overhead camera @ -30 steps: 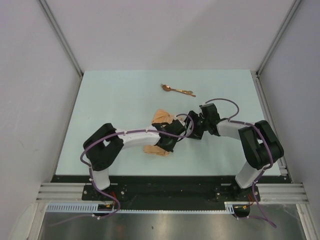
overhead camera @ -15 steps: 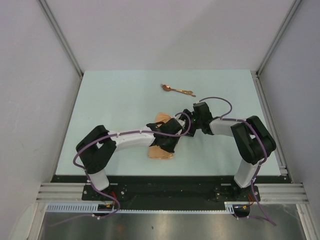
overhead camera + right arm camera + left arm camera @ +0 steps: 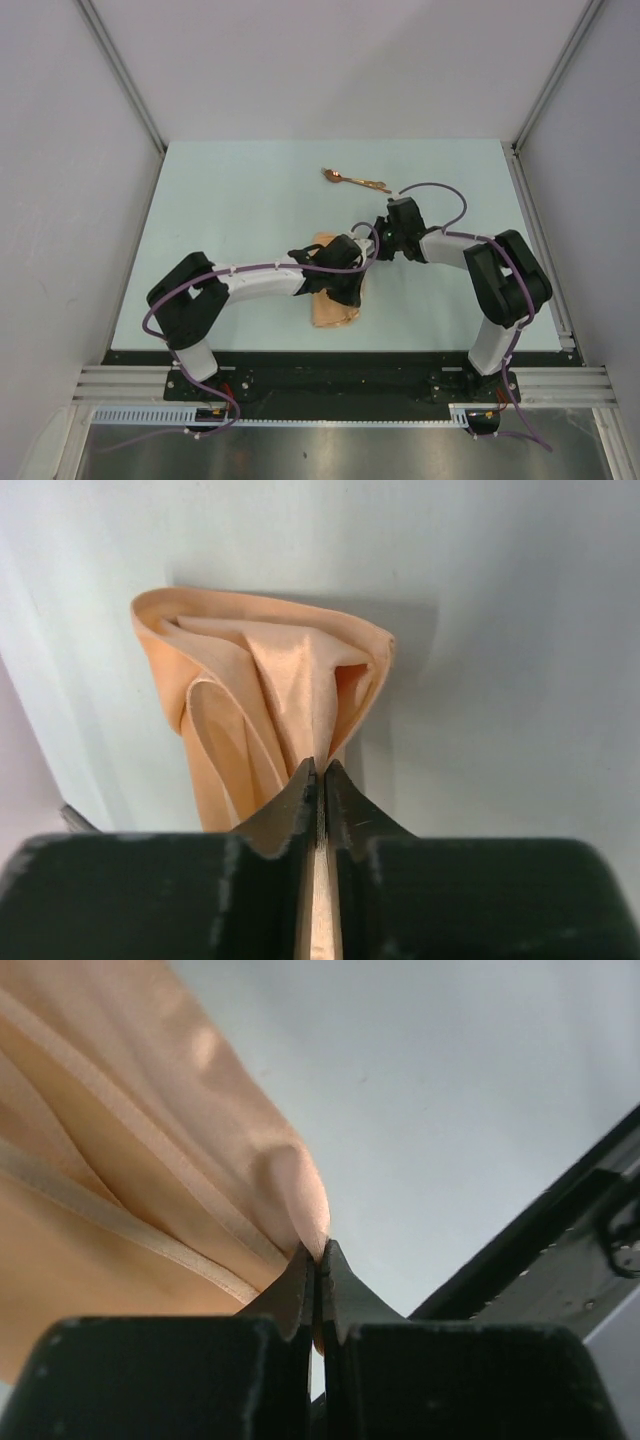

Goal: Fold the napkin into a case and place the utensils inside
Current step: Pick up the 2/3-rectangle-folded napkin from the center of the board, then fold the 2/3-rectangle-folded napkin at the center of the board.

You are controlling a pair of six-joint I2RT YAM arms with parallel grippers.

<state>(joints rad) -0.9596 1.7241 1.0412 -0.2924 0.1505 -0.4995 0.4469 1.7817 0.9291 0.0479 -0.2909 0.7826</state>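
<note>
Napkin (image 3: 336,312) mid-fold — left gripper (image 3: 318,1254) and right gripper (image 3: 318,770) both clamped tight on cloth edges.
Uneven pull may slip a thin pinch free, collapsing the fold.

Your counter (image 3: 230,220) is a pale green, matte sheet, plain and unmarked where it shows. You have two things lying on it. The napkin (image 3: 335,312) sits bunched in soft, layered folds near the middle, closer to the near edge than the far one. Its hemmed borders show, and its middle is hidden from above. The utensils (image 3: 355,181) lie close together toward the far side, well apart from the napkin. Their handles run off to the right and the bowl end is at the left.
</note>
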